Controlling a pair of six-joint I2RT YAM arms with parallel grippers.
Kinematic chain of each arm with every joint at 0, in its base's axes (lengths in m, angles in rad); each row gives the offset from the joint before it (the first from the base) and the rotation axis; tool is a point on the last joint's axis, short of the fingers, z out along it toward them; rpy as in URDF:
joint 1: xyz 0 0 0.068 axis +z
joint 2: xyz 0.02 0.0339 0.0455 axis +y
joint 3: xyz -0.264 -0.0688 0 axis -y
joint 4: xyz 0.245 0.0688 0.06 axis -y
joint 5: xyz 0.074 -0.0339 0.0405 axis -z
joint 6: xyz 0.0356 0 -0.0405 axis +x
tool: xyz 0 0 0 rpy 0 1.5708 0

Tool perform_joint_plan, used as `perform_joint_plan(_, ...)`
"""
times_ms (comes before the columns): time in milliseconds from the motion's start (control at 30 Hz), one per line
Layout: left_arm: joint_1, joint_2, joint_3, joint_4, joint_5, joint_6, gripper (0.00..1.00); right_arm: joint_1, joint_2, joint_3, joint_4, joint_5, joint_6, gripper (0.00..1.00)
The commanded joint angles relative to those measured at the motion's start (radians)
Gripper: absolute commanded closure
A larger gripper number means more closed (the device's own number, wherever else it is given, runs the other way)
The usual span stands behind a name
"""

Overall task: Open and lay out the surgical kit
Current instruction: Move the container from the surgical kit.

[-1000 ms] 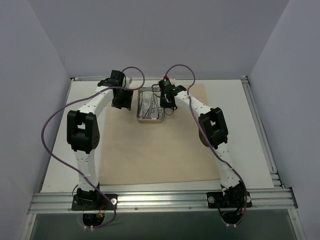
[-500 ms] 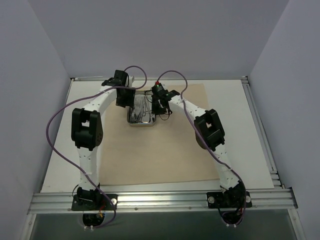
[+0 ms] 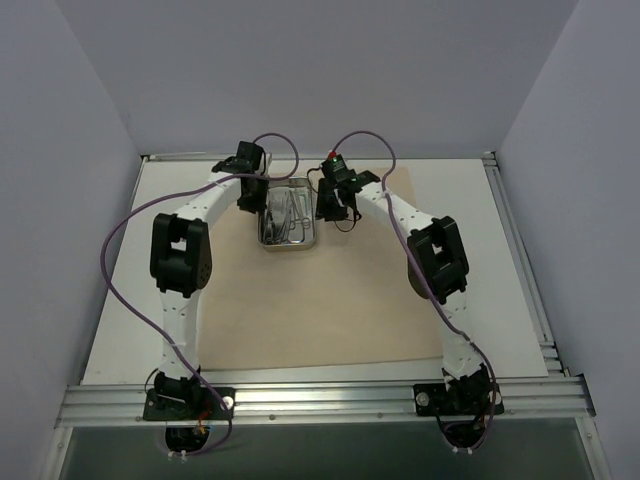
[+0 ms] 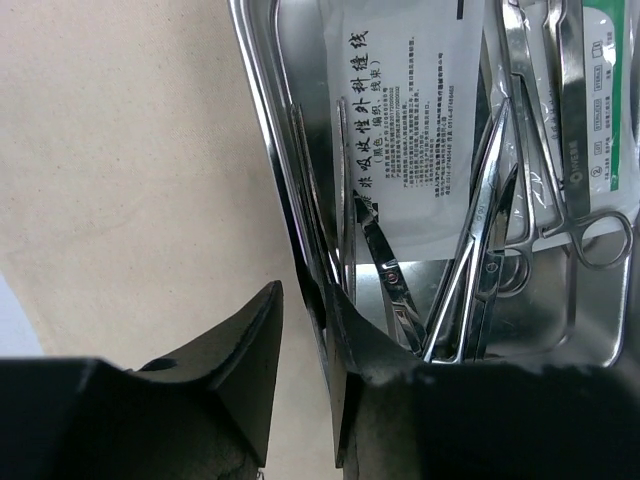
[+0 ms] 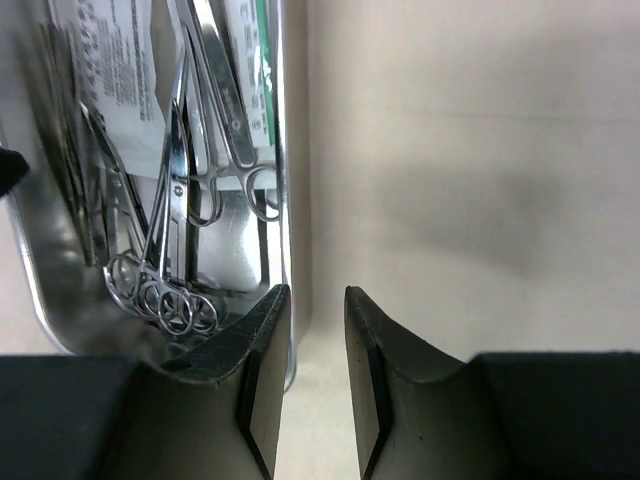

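Note:
The beige cloth wrap (image 3: 300, 300) lies spread flat as a large sheet. The small steel tray (image 3: 288, 243) stands on its far middle and holds scissor-handled instruments (image 4: 480, 260), thin tweezers (image 4: 343, 180) and two clear packets, one with black print (image 4: 410, 100) and one with green (image 4: 605, 100). My left gripper (image 3: 253, 195) is at the tray's left rim (image 4: 270, 130). Its jaws (image 4: 305, 300) are slightly open and straddle the rim, with cloth showing in the gap. My right gripper (image 3: 330, 200) is at the tray's right rim (image 5: 283, 150). It is open (image 5: 315, 295), one finger inside the rim.
The white table (image 3: 510, 260) shows around the cloth, with metal rails at the right edge (image 3: 520, 270) and the near edge (image 3: 320, 400). Grey walls close in the left, back and right. Ring handles (image 5: 165, 295) bunch at one end of the tray.
The tray went left and nearer with both grippers at its sides, then came a little back to the right and farther. Only the right arm followed it.

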Motion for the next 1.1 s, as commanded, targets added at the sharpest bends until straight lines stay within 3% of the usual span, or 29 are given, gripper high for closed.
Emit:
perform_joint_plan(0, 0.010, 0.005, 0.043, 0.046, -0.049, -0.001, 0.68, -0.028, -0.112, -0.013, -0.015, 0.027, 0.005, 0.75)
perform_joint_plan(433, -0.002, 0.048, 0.062, 0.037, -0.063, 0.002, 0.69, -0.060, -0.129, -0.053, 0.002, 0.010, 0.012, 0.75)
perform_joint_plan(533, -0.002, 0.037, 0.075, 0.032, -0.117, -0.006, 0.91, -0.074, -0.149, -0.082, -0.001, 0.025, 0.012, 0.75)
perform_joint_plan(600, 0.012, -0.013, 0.041, 0.067, -0.175, 0.003, 0.97, -0.088, -0.179, -0.140, 0.014, 0.030, 0.018, 0.75)
perform_joint_plan(900, 0.059, -0.050, 0.007, 0.077, -0.302, 0.005, 0.98, -0.113, -0.198, -0.181, 0.014, 0.033, 0.006, 0.75)
perform_joint_plan(1067, 0.105, -0.043, 0.007, 0.085, -0.301, 0.028, 0.98, -0.125, -0.204, -0.187, 0.005, 0.039, 0.000, 0.75)
